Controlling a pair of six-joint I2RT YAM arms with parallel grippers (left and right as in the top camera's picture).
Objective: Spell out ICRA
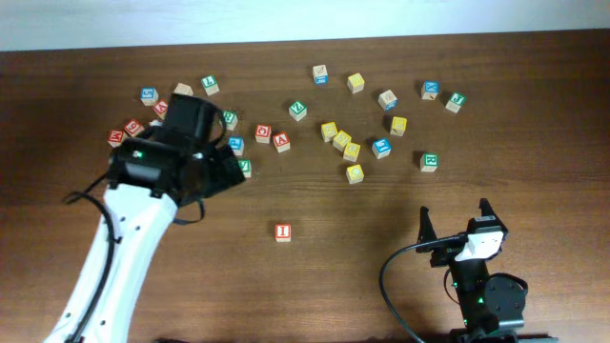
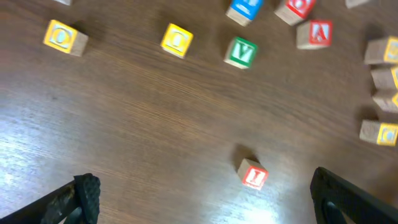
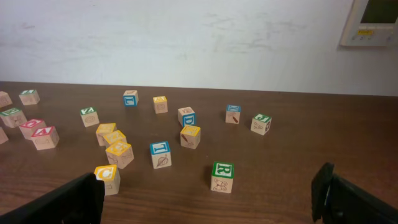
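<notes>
**One letter down, three left to fetch**

The red I block [image 1: 282, 232] stands alone on the near strip of the table [image 1: 534, 105], well apart from the scattered blocks [image 1: 355, 83] farther back. That looks deliberate: it marks the start of the word, and the bare wood to its right leaves room for the three letters not yet laid.

Your left gripper [image 2: 204, 183] hangs over the near edge of the left cluster with its fingers spread wide and nothing between them. In its wrist view the I block sits just beyond the fingertips, untouched. It is free to pick, and the red A block [image 1: 280, 142] lies well away from it on the far side.

Your right gripper [image 1: 456, 224] waits at the near right, with its jaws wide apart and nothing in them. Its camera looks across the table at the yellow C block [image 3: 106, 178] and the green R block [image 3: 222, 177], both upright, though only the R has clear space around it. They lie on its side, so I judge them easier for that arm to reach. C comes next, so you would start there and set it just right of the I.
</notes>
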